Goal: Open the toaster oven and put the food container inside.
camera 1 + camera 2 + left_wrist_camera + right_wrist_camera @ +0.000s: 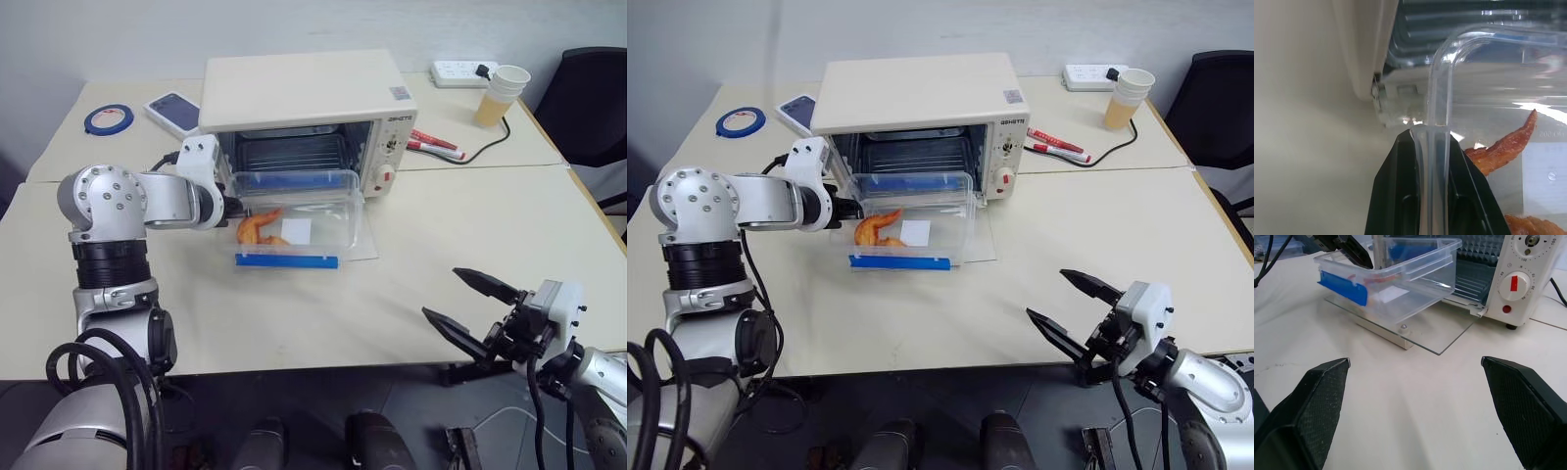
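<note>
My left gripper (844, 209) pinches the left wall of the food container (909, 220) with its fingers closed on the clear plastic. The container sits over the toaster oven's (921, 113) lowered glass door, just in front of the open cavity, blue clip facing me. Well in front of the oven, my right gripper (1073, 305) hovers by the counter (1097, 225) edge, fingers spread wide and empty.

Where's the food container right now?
The container is over the oven's open glass door, just in front of the cavity, with the left gripper shut on its left rim.
</note>
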Robot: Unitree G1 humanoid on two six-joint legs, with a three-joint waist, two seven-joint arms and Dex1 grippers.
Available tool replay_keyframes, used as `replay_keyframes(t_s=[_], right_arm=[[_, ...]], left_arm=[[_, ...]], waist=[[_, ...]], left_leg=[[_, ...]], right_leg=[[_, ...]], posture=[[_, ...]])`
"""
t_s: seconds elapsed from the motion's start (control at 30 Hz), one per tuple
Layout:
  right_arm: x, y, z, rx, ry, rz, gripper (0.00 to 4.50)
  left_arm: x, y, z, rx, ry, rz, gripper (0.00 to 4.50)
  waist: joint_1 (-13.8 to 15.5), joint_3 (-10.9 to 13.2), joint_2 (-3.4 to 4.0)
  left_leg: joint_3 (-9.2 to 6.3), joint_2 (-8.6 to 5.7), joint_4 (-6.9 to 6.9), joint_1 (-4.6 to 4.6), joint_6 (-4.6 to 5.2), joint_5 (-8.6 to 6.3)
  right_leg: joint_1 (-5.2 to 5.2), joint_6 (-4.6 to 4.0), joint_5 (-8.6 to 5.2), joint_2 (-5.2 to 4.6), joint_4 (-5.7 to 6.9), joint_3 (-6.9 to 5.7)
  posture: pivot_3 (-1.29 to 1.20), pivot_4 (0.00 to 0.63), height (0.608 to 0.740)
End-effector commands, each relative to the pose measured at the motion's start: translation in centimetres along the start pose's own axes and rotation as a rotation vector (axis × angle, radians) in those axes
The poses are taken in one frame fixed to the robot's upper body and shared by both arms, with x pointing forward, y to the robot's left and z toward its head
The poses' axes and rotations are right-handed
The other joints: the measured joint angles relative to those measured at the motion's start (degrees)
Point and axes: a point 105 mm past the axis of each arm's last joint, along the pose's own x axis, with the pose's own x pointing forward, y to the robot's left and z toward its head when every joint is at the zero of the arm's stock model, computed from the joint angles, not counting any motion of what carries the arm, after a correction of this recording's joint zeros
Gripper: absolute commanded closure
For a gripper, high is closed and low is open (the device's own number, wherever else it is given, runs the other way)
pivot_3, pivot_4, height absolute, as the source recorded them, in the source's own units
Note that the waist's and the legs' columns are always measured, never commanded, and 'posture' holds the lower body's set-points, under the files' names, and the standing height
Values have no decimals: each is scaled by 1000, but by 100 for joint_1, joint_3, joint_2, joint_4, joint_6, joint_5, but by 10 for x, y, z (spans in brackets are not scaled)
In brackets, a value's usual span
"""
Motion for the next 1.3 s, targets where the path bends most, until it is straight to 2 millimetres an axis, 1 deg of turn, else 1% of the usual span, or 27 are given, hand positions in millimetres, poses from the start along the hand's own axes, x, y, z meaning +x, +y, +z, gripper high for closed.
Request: replay_keyframes(t_s=[0.03,0.1,0.13,0.17,0.3,0.33,0.43,0.5,0.53,0.6,0.67,0.77,0.83,0.87,0.9,0.93,0.97,1.0,1.03,1.1,1.13,1.2,1.23,1.27,1.3], right_arm=[[1,4,13,-32,-49,-11,0],[1,4,13,-33,-51,-15,0],[1,4,14,-33,-52,-18,0],[1,4,14,-33,-53,-19,0],[0,3,15,-34,-56,-26,0],[0,3,15,-33,-56,-27,0],[0,2,14,-31,-58,-27,0],[1,2,15,-31,-60,-27,0],[1,2,15,-32,-61,-25,0],[1,0,17,-36,-61,-18,0],[0,-1,19,-38,-62,-12,0],[0,-1,19,-38,-61,-4,0],[0,-2,21,-34,-65,5,0],[0,-2,22,-35,-67,9,0],[0,-2,23,-34,-67,16,0],[1,0,20,-20,-41,44,0],[1,1,17,-26,-11,64,188],[2,2,15,-27,9,88,379],[3,2,12,-25,27,103,580],[9,0,7,-43,61,115,1080],[14,-1,3,-37,82,123,1329],[26,-5,-3,-58,113,120,1929],[33,-5,-5,-51,127,125,2184],[39,-7,-8,-66,141,124,2387],[46,-9,-9,-69,145,124,2764]], left_arm=[[-4,-9,14,-16,-61,-31,4387],[-3,-14,11,-18,-51,-51,4387],[-3,-13,12,-21,-66,-38,4387],[-4,-14,14,-22,-81,-42,4047],[-8,-13,19,-16,-124,-30,3212],[-8,-13,19,-19,-130,-41,2949],[-11,-6,25,-13,-177,5,2272],[-12,-7,27,-37,-185,-13,1796],[-14,-11,29,-48,-200,-56,1553],[-25,-24,32,-49,-195,-221,1067],[-41,-27,30,15,-172,-334,556],[-56,-21,27,92,-149,-401,556],[-68,-10,21,199,-152,-434,556],[-72,-5,19,230,-151,-447,556],[-75,4,20,225,-164,-445,556],[-83,15,23,235,-233,-497,725],[-89,26,19,274,-268,-535,934],[-95,31,15,326,-295,-580,1045],[-99,33,9,379,-311,-627,1377],[-103,32,-13,530,-307,-719,1803],[-104,33,-33,629,-267,-773,2025],[-98,40,-65,723,-174,-789,2587],[-95,43,-78,767,-140,-791,2783],[-92,43,-89,796,-120,-798,3012],[-90,41,-96,819,-119,-808,3321]], waist=[[1,0,0],[3,0,0],[7,0,0],[7,0,0],[6,0,0],[5,0,0],[5,0,0],[6,0,0],[6,0,0],[7,0,0],[-7,0,0],[-28,0,0],[-53,-1,3],[-75,-2,7],[-77,-2,10],[-67,-2,10],[-67,-3,13],[-78,-2,14],[-81,-2,14],[-48,-2,13],[-35,-2,15],[-26,-2,15],[-21,1,19],[-19,1,19],[-8,1,19]], left_leg=[[0,0,0,0,0,0],[0,-1,0,0,0,0],[1,-2,1,0,0,0],[1,-2,3,-1,1,0],[0,-1,7,-2,0,0],[0,0,7,-3,0,0],[0,0,6,-1,0,0],[0,0,7,-2,0,0],[0,0,7,-2,0,0],[0,-1,8,-3,1,0],[0,-1,10,-4,1,0],[-1,3,3,-3,0,0],[3,8,-9,2,-1,0],[9,10,-16,5,-1,0],[11,9,-20,12,-1,0],[10,9,-21,13,-1,0],[9,9,-17,11,-1,0],[14,8,-18,12,-1,0],[16,11,-19,10,-1,0],[13,21,-21,4,-1,0],[11,23,-22,3,-1,0],[11,23,-21,4,0,0],[11,22,-23,7,0,0],[9,22,-22,8,1,-1],[1,22,-21,3,2,-1]], right_leg=[[0,0,0,0,0,0],[0,0,0,0,0,0],[0,0,0,0,1,0],[0,0,0,0,2,0],[0,0,0,1,3,0],[0,0,0,1,3,-1],[0,0,0,1,5,-1],[0,0,0,1,5,-1],[0,0,0,1,4,-1],[0,0,0,1,4,-1],[0,0,0,2,7,-2],[-4,0,0,2,15,-1],[-7,0,0,2,16,1],[-9,0,0,3,17,6],[-9,-1,0,2,19,9],[-9,-1,-1,1,11,8],[-9,-1,-1,0,4,8],[-9,-1,-1,-3,1,12],[-10,-2,-1,-7,-8,14],[-8,-2,-1,-8,-23,9],[-2,-3,-1,-10,-37,7],[6,-3,0,-15,-47,7],[10,-3,0,-19,-50,9],[14,-3,0,-21,-52,13],[16,-3,0,-20,-56,17]], posture=[[0,150,740],[0,150,740],[0,150,740],[0,150,740],[0,150,740],[0,150,740],[0,150,740],[0,150,740],[0,150,740],[0,150,740],[0,150,740],[0,150,740],[0,150,740],[0,150,740],[0,150,740],[0,150,740],[0,150,740],[0,150,740],[0,150,740],[0,150,740],[0,150,740],[0,150,740],[0,150,740],[0,150,740],[0,150,740]])
